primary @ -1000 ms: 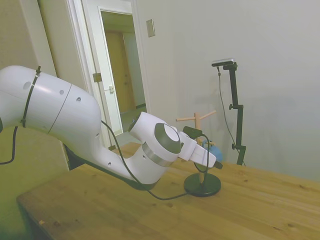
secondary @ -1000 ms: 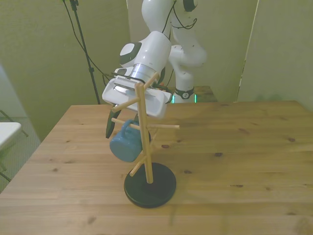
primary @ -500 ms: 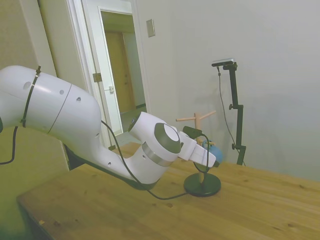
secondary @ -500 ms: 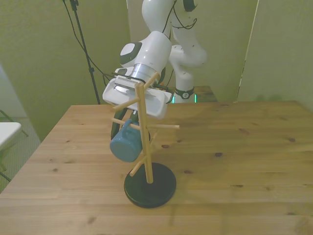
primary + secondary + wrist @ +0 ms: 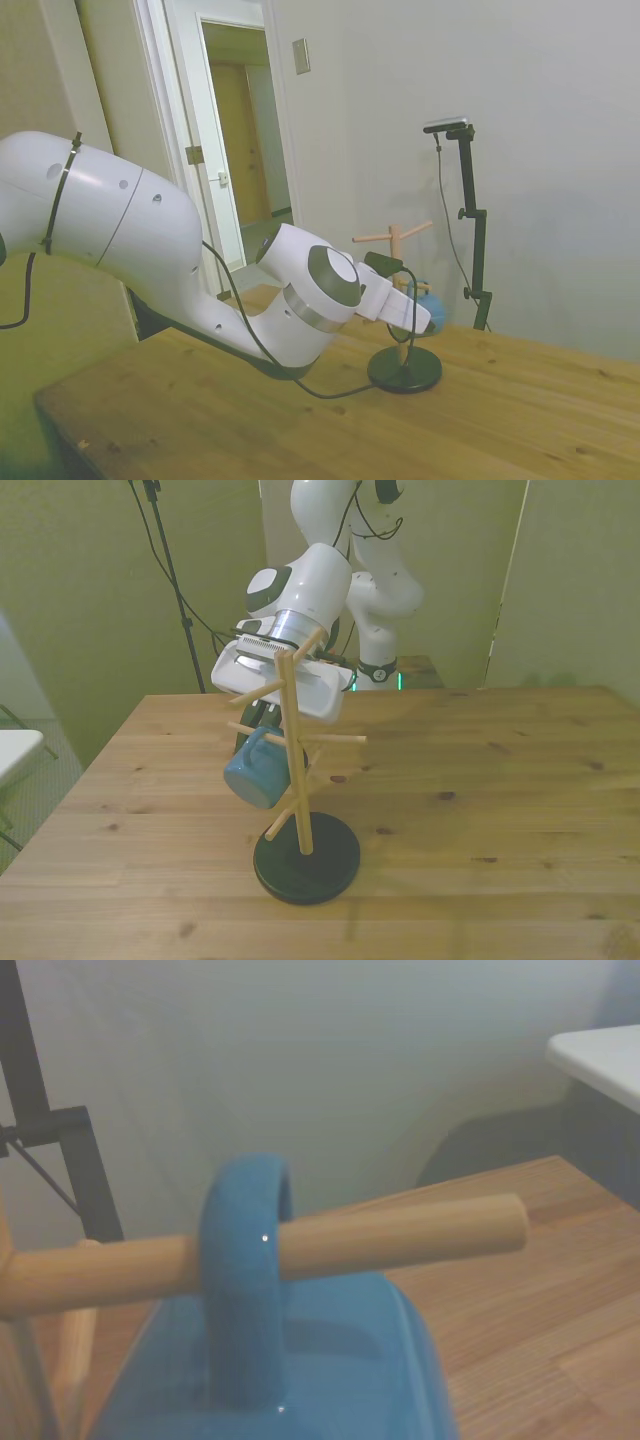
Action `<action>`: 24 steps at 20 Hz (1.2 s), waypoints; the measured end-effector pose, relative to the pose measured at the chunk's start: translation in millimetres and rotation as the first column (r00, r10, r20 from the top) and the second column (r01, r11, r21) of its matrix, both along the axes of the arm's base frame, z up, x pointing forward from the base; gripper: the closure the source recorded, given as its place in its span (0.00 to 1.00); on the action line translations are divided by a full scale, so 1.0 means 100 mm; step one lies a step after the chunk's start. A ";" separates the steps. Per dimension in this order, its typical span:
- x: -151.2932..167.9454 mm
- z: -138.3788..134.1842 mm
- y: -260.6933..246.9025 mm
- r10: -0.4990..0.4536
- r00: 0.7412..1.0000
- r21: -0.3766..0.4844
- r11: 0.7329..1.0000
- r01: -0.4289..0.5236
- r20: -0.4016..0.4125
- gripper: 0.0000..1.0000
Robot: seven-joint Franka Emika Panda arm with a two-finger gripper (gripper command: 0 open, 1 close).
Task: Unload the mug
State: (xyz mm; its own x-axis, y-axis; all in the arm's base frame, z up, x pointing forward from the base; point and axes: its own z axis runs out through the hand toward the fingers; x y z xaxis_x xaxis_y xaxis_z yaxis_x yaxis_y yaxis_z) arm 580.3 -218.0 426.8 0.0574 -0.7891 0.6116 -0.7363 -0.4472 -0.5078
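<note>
The light-blue mug [image 5: 252, 772] hangs by its loop handle [image 5: 240, 1290] on a lower peg [image 5: 400, 1235] of the wooden mug tree [image 5: 297, 790], on the front view's left side of the post. My gripper [image 5: 258, 750] reaches down behind the tree's top pegs. One dark finger [image 5: 243, 740] lies against the mug's upper side; the other shows close beside it. In the side view the mug [image 5: 432, 308] shows just past the gripper [image 5: 425, 320], above the tree's black round base [image 5: 404, 368].
The tree's black base [image 5: 306, 858] stands near the table's middle, toward the front view's left. Several other pegs stick out at different heights around the gripper. A white surface [image 5: 18, 752] lies beyond the table's edge at the front view's left.
One dark finger has moved in from the front view's left until it rests against the mug. The mug has tipped and shifted slightly on its peg.
</note>
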 end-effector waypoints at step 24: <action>-0.45 0.07 -0.43 -0.052 0.996 0.100 0.994 0.044 0.079 1.00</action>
State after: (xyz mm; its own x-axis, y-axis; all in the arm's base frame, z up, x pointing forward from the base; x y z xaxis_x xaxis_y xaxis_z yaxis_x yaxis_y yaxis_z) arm 535.8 -260.9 433.5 -0.0289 -0.8459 0.5325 -0.7105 -0.3573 -0.6062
